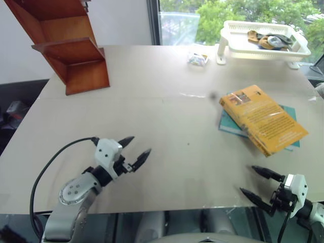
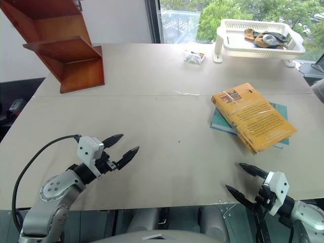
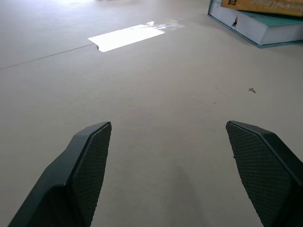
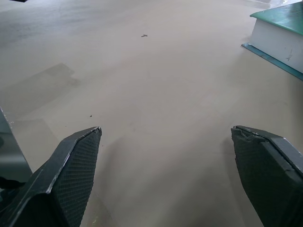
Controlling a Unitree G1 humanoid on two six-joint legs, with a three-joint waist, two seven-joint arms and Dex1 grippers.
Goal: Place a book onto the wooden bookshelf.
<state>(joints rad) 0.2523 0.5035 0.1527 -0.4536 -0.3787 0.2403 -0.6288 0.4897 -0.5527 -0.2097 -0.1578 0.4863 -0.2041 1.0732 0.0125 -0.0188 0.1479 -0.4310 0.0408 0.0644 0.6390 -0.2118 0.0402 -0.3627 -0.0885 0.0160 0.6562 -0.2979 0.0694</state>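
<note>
Left eye view: thick orange-yellow glossy book (image 1: pixel 263 119) overhangs a thinner teal book (image 1: pixel 229 125); both grippers' jaws released, empty. Grasping risks dragging both books.

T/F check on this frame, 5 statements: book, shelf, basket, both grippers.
1. The orange-yellow book lies on top of a teal book. True.
2. The wooden bookshelf already holds the orange-yellow book. False: its visible shelves are bare; the book is on the table.
3. The left gripper is open with nothing between its fingers. True.
4. The right gripper is shut on the book. False: it is open above bare table, short of the books.
5. The white basket tray stands beside the bookshelf. False: it is at the far right corner; the bookshelf is at the far left.
</note>
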